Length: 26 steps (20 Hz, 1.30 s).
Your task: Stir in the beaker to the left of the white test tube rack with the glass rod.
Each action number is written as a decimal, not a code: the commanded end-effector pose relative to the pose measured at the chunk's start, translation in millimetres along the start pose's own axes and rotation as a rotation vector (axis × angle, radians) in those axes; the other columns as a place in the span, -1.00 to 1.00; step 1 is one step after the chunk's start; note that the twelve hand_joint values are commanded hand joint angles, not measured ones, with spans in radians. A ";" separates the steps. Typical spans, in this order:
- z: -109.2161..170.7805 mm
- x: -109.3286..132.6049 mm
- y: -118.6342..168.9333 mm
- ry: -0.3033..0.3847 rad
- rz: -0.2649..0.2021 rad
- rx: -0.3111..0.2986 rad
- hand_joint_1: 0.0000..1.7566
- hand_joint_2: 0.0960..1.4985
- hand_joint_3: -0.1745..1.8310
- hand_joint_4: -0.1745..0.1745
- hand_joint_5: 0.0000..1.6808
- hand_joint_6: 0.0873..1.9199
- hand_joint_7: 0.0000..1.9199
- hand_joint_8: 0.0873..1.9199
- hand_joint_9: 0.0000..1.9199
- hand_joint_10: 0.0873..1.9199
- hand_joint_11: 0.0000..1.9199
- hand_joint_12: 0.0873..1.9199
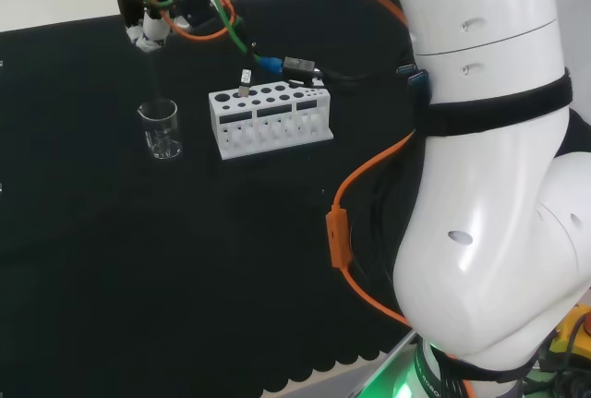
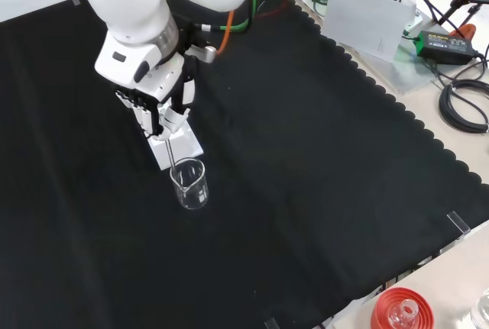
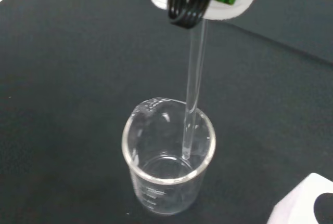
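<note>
Arm [image 1: 480,167]: the big white links stand at the right of the head view, and the hand is far to their left, above the beaker.
Cloth [image 2: 306,153]: black, it covers the bench.
Rack [image 1: 270,119]: white, with 2 rows of holes; it stands just to the right of the beaker in the head view.
Hand [image 2: 157,108]: it hangs over the beaker with fingers curled together, pinching the top of the rod.
Beaker [image 1: 160,129]: clear glass with a pour lip and printed marks on the wall. It stands upright on the cloth, near the rack but apart from it. I cannot tell if there is liquid inside; it looks empty.
Rod [image 3: 192,89]: thin, clear and straight, hard to see against the cloth. It goes down from the hand nearly upright, and in the wrist view its lower end is inside the beaker, close to the wall and well above the bottom.
Risk 1: the beaker looks light, so a wide circle may push the rod on the wall and slide or tip the beaker toward the rack.
Risk 2: if the hand goes lower, the rod end may hit the bottom and slip in the pinch.
Risk 3: if the hand rises while it stirs, the rod may catch the rim.
</note>
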<state>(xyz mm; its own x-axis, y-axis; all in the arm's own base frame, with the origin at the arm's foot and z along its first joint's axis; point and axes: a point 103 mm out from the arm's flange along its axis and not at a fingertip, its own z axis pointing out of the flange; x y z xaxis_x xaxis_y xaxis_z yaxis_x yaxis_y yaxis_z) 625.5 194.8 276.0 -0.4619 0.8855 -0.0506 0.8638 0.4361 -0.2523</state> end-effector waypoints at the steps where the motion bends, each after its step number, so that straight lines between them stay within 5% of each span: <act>1: 11.9 -32.5 -18.8 0.015 0.034 0.005 0.50 -0.07 -0.30 -1.00 0.37 -0.47 0.39 -0.26 0.93 -0.85 0.65 -0.34; 12: 10.3 -16.4 -31.2 0.002 0.031 0.006 0.50 -0.07 -0.30 -1.00 0.37 -0.47 0.39 -0.26 0.93 -0.85 0.65 -0.34; 26: -7.3 56.4 -32.6 -0.055 -0.003 0.023 0.50 -0.08 -0.30 -1.00 0.37 -0.46 0.39 -0.26 0.93 -0.84 0.65 -0.34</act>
<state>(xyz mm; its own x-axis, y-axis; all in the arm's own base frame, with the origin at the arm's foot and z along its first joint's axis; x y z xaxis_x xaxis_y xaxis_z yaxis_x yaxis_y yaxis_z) 578.5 198.6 282.7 -0.4571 0.8861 -0.0766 0.8664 0.4241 -0.2636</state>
